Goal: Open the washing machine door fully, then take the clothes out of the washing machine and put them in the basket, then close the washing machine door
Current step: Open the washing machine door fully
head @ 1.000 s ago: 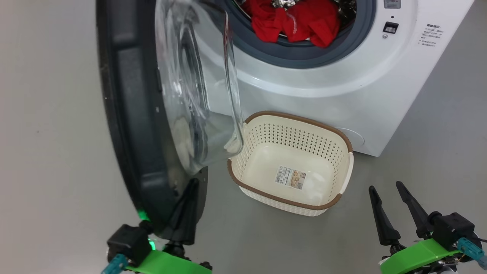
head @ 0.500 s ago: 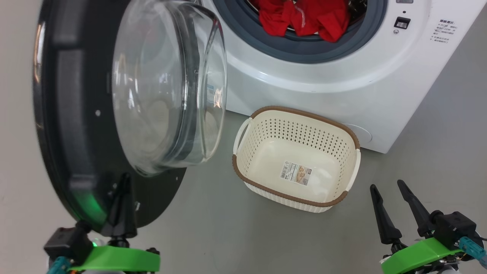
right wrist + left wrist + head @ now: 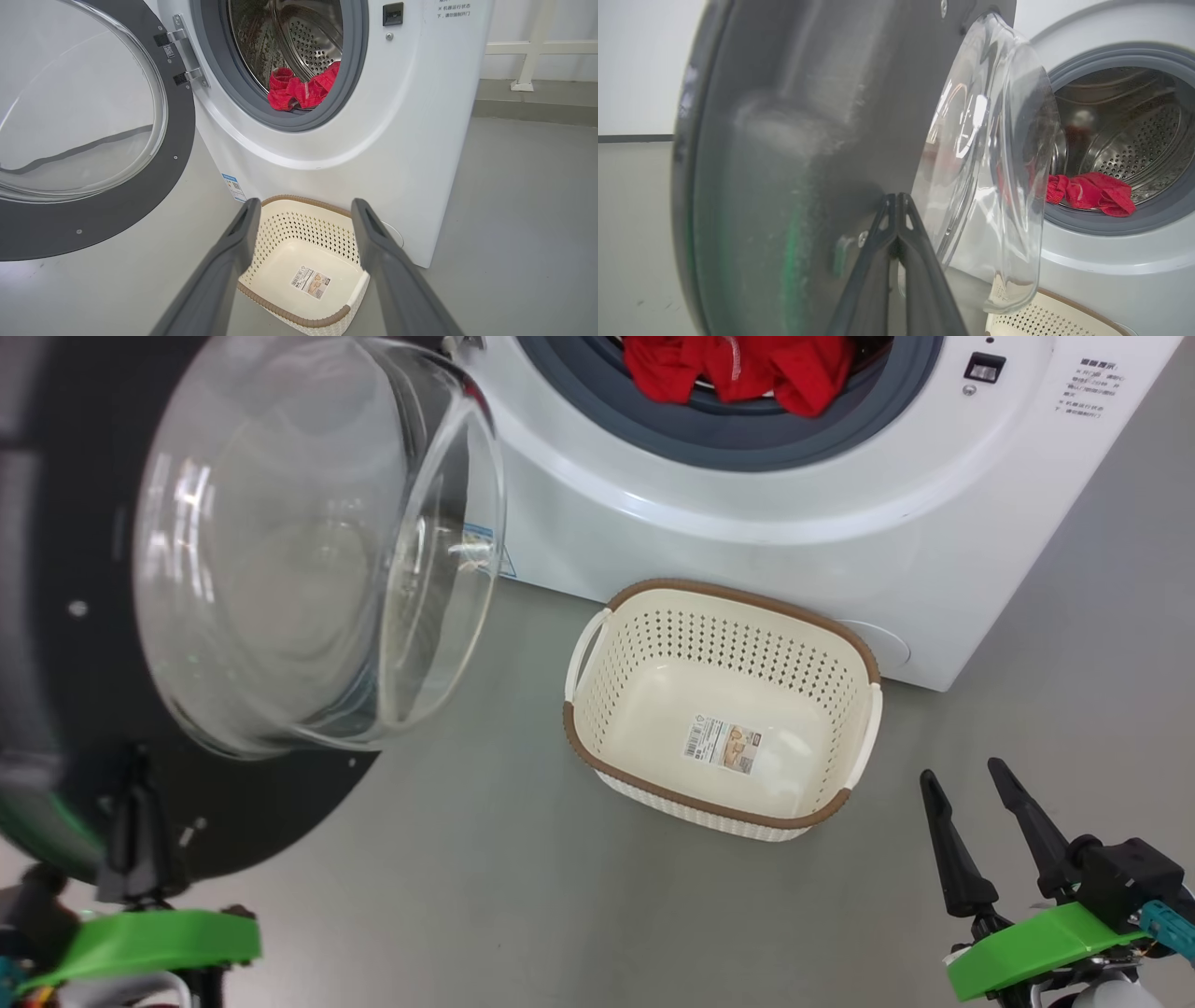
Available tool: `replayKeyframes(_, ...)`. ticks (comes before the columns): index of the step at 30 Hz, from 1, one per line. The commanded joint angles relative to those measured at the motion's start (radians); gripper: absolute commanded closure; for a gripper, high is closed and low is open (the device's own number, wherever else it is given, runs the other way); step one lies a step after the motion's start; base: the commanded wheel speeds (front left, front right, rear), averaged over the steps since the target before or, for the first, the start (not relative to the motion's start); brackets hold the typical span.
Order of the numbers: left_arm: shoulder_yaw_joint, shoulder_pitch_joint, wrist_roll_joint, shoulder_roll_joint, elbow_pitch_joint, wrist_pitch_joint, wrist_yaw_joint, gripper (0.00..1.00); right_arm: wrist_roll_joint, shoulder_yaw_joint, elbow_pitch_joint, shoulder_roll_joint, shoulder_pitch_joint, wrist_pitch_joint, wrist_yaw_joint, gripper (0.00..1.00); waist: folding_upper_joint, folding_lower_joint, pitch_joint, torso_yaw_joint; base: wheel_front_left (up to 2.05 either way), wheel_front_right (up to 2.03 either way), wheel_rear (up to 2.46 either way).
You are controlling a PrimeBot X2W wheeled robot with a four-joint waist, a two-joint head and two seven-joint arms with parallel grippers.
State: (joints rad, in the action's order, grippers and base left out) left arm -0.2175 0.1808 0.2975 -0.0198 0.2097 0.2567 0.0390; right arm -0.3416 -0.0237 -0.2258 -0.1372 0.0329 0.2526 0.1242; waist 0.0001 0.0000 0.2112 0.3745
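The washing machine door (image 3: pixel 271 803) stands swung out to the left, its clear glass bowl (image 3: pixel 308 541) bulging toward the machine. My left gripper (image 3: pixel 138 765) is shut, its tips against the inner face of the door's lower black rim (image 3: pixel 794 140). The white washing machine (image 3: pixel 747 523) shows its grey ring, and the red clothes (image 3: pixel 738 364) lie at the drum's front lip. On the floor in front of the machine sits the cream basket (image 3: pixel 709 798), with nothing but a sticker in it. At the lower right, my right gripper (image 3: pixel 962 770) is open and holds nothing.
The open door (image 3: pixel 117 210) takes up the left side, hinged (image 3: pixel 182 56) at the machine's left. Grey floor surrounds the basket (image 3: pixel 289 312). A white railing (image 3: pixel 528 70) stands behind the machine on the right.
The door has swung further open toward the left, and my shut left gripper has moved left along with it. The right gripper has stayed in place. The head view has shifted slightly.
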Motion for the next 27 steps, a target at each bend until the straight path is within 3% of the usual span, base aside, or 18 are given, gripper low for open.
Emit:
replayKeyframes(1, -0.086, 0.049, -0.021, -0.03, -0.004, 0.005, 0.006, 1.0, 0.009, -0.02, 0.027, -0.016, 0.024, 0.009, 0.007, 0.0, -0.0001, 0.0, 0.009, -0.001, 0.0, 0.0, 0.0)
replayKeyframes(14, -0.249, 0.168, -0.095, -0.066, 0.132, 0.005, 0.059, 1.0, 0.013, -0.03, 0.036, -0.031, 0.041, 0.009, 0.007, 0.0, -0.0001, 0.0, 0.052, -0.013, 0.0, 0.0, 0.0)
replayKeyframes(27, -0.373, 0.274, -0.146, -0.113, 0.239, 0.005, 0.082, 1.0, 0.016, -0.03, 0.048, -0.051, 0.061, 0.009, 0.007, 0.0, -0.0001, 0.0, 0.105, -0.036, 0.0, 0.0, 0.0)
